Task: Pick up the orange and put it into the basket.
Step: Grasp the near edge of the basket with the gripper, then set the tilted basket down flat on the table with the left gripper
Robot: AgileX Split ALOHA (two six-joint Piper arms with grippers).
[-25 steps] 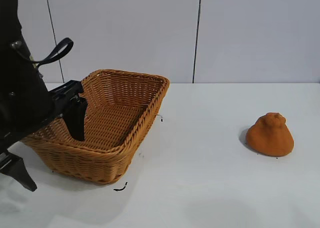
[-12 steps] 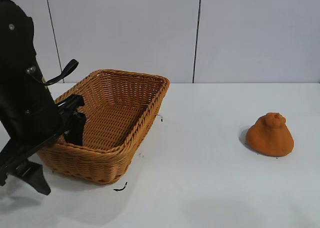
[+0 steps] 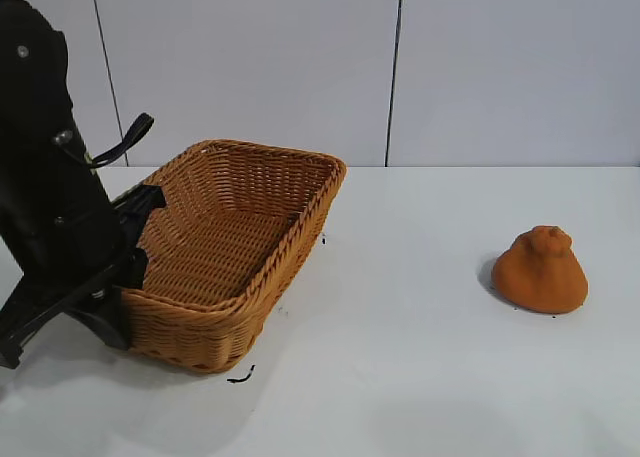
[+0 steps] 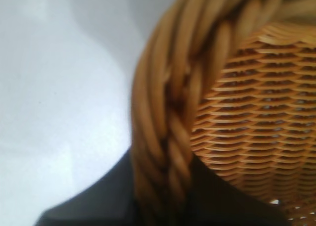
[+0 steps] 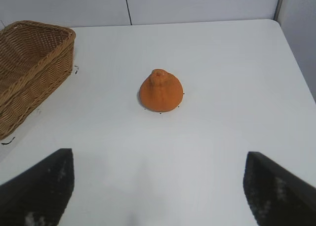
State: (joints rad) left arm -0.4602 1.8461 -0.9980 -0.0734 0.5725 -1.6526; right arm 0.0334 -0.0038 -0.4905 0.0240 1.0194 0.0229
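Note:
The dull-orange knobbly orange (image 3: 540, 270) sits on the white table at the right, far from the basket; it also shows in the right wrist view (image 5: 160, 91). The tan wicker basket (image 3: 205, 327) stands at the left, slightly tilted. My left gripper (image 3: 120, 295) is shut on the basket's braided rim (image 4: 163, 112) at its near-left end, one finger inside and one outside. My right gripper (image 5: 158, 191) is open and empty, well short of the orange; it is out of the exterior view.
A small black mark (image 3: 240, 378) lies on the table in front of the basket. The basket's corner shows at the side of the right wrist view (image 5: 29, 87). White wall panels stand behind the table.
My left gripper has come down over the basket's near-left rim and closed on it. The basket has shifted slightly to the right and tilted. The orange has not moved.

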